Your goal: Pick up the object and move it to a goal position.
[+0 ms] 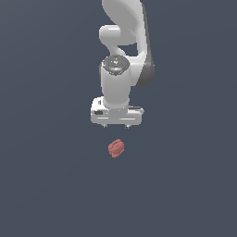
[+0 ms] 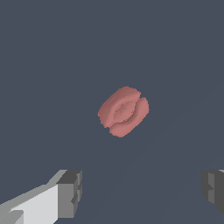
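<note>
Right now you are at the approach step: nearest in the wrist view, the gripper (image 2: pixel 140 192) has its fingers (image 2: pixel 70 192) spread wide and holds nothing. Beyond them the object (image 2: pixel 123 111) lies alone on the plain dark floor, clear of both pads. You will likely need to centre over it, descend, then close. No container is visible, and no goal marker shows either.
</note>
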`<move>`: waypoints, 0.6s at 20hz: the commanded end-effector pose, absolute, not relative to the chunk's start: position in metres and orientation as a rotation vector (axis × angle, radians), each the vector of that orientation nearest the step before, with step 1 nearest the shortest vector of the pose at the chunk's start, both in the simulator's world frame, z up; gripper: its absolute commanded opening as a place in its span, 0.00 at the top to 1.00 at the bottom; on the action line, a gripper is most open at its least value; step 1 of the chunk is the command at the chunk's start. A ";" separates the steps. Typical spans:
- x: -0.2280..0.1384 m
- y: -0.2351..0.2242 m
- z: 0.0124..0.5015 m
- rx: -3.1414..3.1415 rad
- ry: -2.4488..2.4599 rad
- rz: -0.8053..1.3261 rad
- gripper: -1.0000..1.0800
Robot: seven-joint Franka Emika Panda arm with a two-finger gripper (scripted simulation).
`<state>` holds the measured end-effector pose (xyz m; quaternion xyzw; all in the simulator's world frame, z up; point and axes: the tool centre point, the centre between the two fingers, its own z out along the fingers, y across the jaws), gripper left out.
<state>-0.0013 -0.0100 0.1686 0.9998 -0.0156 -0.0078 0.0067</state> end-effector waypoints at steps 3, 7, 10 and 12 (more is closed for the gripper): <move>-0.001 -0.011 0.169 3.126 -0.043 -0.022 0.04; 0.002 -0.016 0.173 3.110 -0.003 -0.006 0.04; 0.003 -0.018 0.176 3.102 0.024 0.001 0.04; 0.003 -0.018 0.176 3.102 0.029 0.001 0.04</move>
